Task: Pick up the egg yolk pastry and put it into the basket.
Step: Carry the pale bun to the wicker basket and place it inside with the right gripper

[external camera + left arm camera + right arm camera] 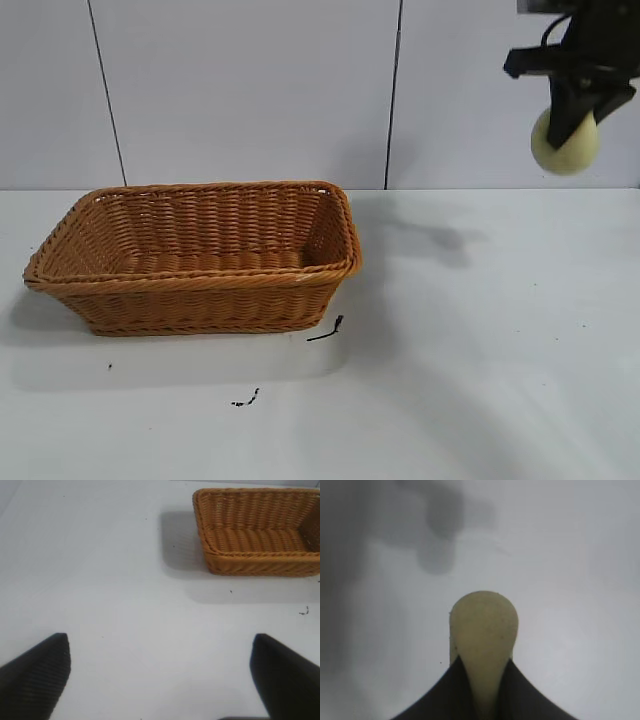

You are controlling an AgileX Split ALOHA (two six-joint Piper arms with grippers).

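My right gripper (572, 122) is high above the table at the far right, shut on the egg yolk pastry (566, 145), a pale yellow-green rounded lump. In the right wrist view the pastry (484, 630) is squeezed between the two dark fingers (447, 692) of that gripper (484, 672). The orange-brown wicker basket (195, 285) stands on the table at the left, well away from the pastry, with nothing showing inside. It also shows in the left wrist view (260, 560). My left gripper (160, 645) is open and empty over bare table, out of the exterior view.
The white table (480, 350) carries small dark scraps (326, 330) by the basket's front right corner and another (245, 401) nearer the front. A grey panelled wall stands behind.
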